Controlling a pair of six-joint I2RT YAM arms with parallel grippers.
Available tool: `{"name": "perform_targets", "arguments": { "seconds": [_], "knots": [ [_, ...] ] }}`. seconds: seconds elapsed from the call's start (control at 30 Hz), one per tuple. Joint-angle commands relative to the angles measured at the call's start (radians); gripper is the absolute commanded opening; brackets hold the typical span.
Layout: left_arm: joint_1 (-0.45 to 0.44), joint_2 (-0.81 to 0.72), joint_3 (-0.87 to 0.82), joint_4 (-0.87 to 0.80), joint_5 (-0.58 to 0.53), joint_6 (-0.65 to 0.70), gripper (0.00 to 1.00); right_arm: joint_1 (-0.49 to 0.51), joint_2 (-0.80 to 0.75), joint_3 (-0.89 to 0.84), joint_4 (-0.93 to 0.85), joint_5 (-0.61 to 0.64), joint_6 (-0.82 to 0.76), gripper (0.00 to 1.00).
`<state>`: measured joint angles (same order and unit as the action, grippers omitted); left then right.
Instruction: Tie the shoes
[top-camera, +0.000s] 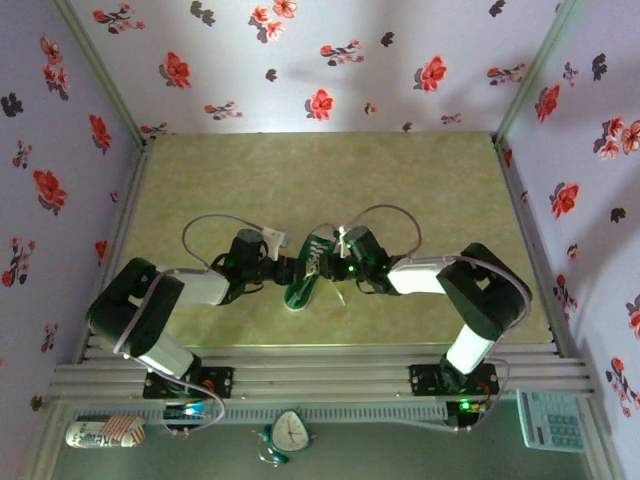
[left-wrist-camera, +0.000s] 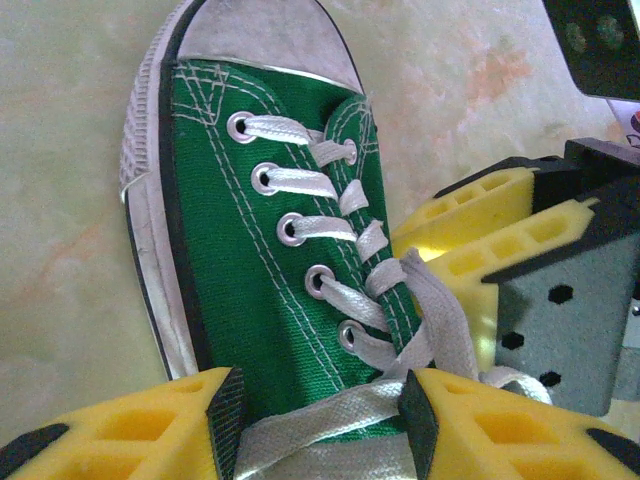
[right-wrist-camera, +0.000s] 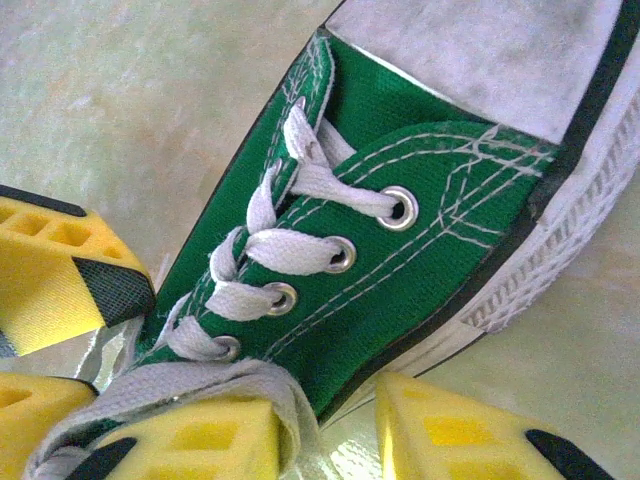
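Observation:
A small dark green canvas sneaker with white laces, white toe cap and white sole rim lies mid-table between both arms. In the left wrist view the sneaker points its toe away, and my left gripper stands open over its ankle end, a flat white lace lying across the gap between the pads. My right gripper is open at the sneaker's sole edge, with a loose lace draped over its left finger. Both grippers flank the shoe closely.
The yellow fingers of the right gripper crowd the shoe's right side in the left wrist view. A yellow finger of the left gripper shows in the right wrist view. Floral walls enclose the beige table. Past the near rail sit a clock and a telephone.

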<state>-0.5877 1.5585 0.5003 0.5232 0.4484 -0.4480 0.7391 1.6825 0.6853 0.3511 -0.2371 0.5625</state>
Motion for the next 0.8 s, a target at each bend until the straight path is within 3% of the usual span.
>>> {"name": "perform_targets", "arguments": {
  "seconds": [0.0,0.2,0.37,0.63,0.77],
  "knots": [
    [-0.01,-0.017,0.009,0.015,0.006,0.002,0.5,0.002,0.016,-0.003,0.053,-0.046,0.004,0.25],
    [-0.008,-0.031,0.007,0.01,-0.011,-0.003,0.5,0.003,-0.038,-0.013,0.004,-0.077,-0.01,0.15],
    [-0.004,-0.092,-0.009,0.001,-0.06,-0.005,0.59,0.003,-0.085,-0.012,-0.052,-0.128,-0.021,0.09],
    [0.002,-0.244,-0.043,-0.079,-0.166,0.006,0.76,0.003,-0.077,-0.012,-0.012,-0.277,-0.012,0.08],
    [0.006,-0.293,-0.056,-0.114,-0.177,0.012,0.78,0.002,-0.05,-0.023,0.091,-0.357,0.033,0.09]
  ]
}}
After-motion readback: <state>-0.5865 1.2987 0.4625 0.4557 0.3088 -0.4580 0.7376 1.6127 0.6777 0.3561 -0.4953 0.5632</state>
